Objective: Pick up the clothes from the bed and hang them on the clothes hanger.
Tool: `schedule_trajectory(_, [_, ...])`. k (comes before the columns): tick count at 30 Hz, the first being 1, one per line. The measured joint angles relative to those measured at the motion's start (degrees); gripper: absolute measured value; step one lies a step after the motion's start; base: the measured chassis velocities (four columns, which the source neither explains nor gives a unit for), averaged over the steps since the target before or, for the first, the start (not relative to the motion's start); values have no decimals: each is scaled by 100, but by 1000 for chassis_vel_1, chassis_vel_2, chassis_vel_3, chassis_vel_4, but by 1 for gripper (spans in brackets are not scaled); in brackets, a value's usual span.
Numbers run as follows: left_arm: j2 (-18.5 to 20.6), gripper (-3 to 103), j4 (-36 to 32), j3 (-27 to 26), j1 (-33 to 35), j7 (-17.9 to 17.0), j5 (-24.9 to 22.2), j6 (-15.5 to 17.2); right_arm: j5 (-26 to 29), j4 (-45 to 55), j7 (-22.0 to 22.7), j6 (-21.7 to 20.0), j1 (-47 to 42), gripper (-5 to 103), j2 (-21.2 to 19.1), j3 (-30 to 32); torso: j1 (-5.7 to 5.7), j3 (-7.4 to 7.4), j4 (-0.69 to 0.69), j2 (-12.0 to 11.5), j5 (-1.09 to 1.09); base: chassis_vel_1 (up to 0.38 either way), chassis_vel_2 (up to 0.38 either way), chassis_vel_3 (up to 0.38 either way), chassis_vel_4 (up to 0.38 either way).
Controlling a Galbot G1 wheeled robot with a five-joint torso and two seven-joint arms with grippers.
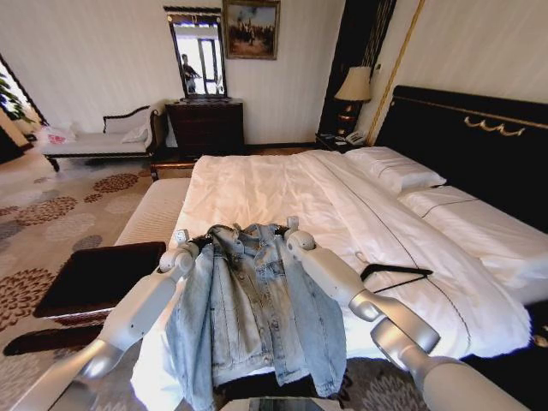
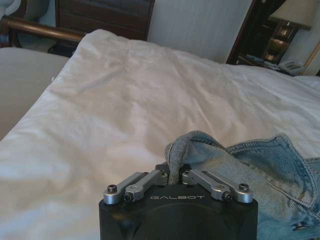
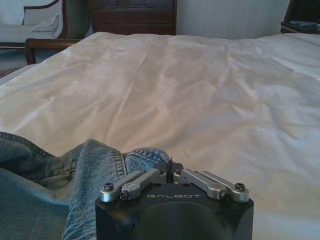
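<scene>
The clothes, a light-blue denim jacket (image 1: pixel 257 317), hang front-outward between my two arms over the foot of the bed (image 1: pixel 257 188). My left gripper (image 1: pixel 190 244) is shut on one shoulder and my right gripper (image 1: pixel 291 229) on the other. In the left wrist view the gripper (image 2: pixel 172 172) pinches a fold of denim (image 2: pixel 235 160) above the white sheet. The right wrist view has the gripper (image 3: pixel 167 167) closed on a denim fold (image 3: pixel 100 165). The clothes hanger (image 1: pixel 396 276), thin and black, lies flat on the sheet just to the right of my right arm.
White pillows (image 1: pixel 396 167) lie against the black headboard (image 1: pixel 479 145) at the right. A dark bench (image 1: pixel 98 276) stands left of the bed's foot. A dresser with mirror (image 1: pixel 204 124) and a chaise (image 1: pixel 103 141) line the far wall; patterned carpet (image 1: pixel 51 214) lies open at left.
</scene>
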Motion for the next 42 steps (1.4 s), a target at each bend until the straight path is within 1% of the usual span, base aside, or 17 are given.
schedule_trajectory(2, [29, 11, -73, -65, 76, -2, 0, 21, 21, 91, -7, 10, -40, 4, -28, -22, 0, 0, 0, 0, 0, 0, 0, 0, 0])
schedule_trajectory(6, [214, 33, -531, -357, 469, -63, 119, 4, 159, 577, -39, 111, -259, 25, -252, -85, 0, 0, 3, 1, 1, 0, 0, 0, 0])
schedule_trajectory(11, [369, 44, -902, -515, 756, -87, 283, -85, 133, 908, -57, 216, -407, 37, -485, -94, -2, -1, 1, 1, 1, 0, 0, 0, 0])
schedule_trajectory(15, [527, 66, -1541, -1065, 1333, -117, 540, -417, 108, 1758, -44, 366, -722, 58, -1159, 89, 0, 0, -2, 1, 1, 0, 0, 0, 0])
schedule_trajectory(16, [527, 66, -1541, -1065, 1333, -117, 540, -417, 108, 1758, -44, 366, -722, 58, -1159, 89, 0, 0, -2, 1, 1, 0, 0, 0, 0])
schedule_trajectory(18, [608, 76, -2039, -1487, 1885, -104, 815, -609, -7, 2247, -52, 408, -978, 63, -1576, 282, 0, -1, -2, 1, 2, 0, 0, 0, 0])
schedule_trajectory(20, [629, 82, -2385, -1793, 2367, -54, 1185, -772, -149, 2611, -90, 442, -1238, 74, -1810, 484, -1, -1, -2, 1, 2, 0, 0, 0, 0])
schedule_trajectory(22, [614, 82, -2521, -1936, 2604, -18, 1415, -851, -239, 2777, -119, 464, -1377, 74, -1907, 601, -1, -2, -2, 2, 4, 0, 0, 0, 0])
schedule_trajectory(23, [340, 93, -2902, -2379, 3594, 205, 2383, -1180, -709, 3429, -255, 606, -2073, 86, -2238, 1195, -2, -2, 3, 2, 0, 0, 0, 0, 0])
schedule_trajectory(24, [125, 97, -3056, -2635, 4097, 320, 2807, -1371, -1020, 3766, -341, 733, -2587, 91, -2362, 1504, -2, -2, 1, 2, -9, 0, 0, 0, 0])
schedule_trajectory(25, [125, 97, -3056, -2635, 4097, 320, 2807, -1371, -1020, 3766, -341, 733, -2587, 91, -2362, 1504, -2, -2, 1, 2, -9, 0, 0, 0, 0])
schedule_trajectory(27, [-276, 99, -3349, -3096, 4949, 571, 3261, -1729, -1606, 4137, -555, 1011, -3461, 96, -2427, 1961, -3, -2, -2, 2, 4, 0, 0, 0, 0])
schedule_trajectory(29, [-636, 100, -3569, -3523, 5649, 773, 3555, -2213, -2200, 4444, -768, 1303, -4229, 100, -2378, 2465, -4, -3, 2, 2, 3, 0, 0, 0, 0])
schedule_trajectory(30, [-636, 100, -3569, -3523, 5649, 773, 3555, -2213, -2200, 4444, -768, 1303, -4229, 100, -2378, 2465, -4, -3, 2, 2, 3, 0, 0, 0, 0])
schedule_trajectory(32, [-987, 100, -3708, -3834, 6163, 952, 3793, -2693, -2668, 4746, -947, 1571, -4991, 100, -2196, 2939, -4, -2, 1, 3, 3, 0, 0, 0, 0])
schedule_trajectory(37, [-1465, 98, -3884, -4067, 6660, 1107, 3929, -3071, -3258, 5050, -1112, 1962, -5926, 100, -1755, 3585, -1, -1, -1, 3, 1, 0, 0, 0, 0])
schedule_trajectory(42, [-1645, 97, -3963, -4118, 6957, 1166, 3949, -3210, -3483, 5147, -1172, 2240, -6242, 100, -1624, 3903, -2, -1, 0, 2, 2, 0, 0, 0, 0])
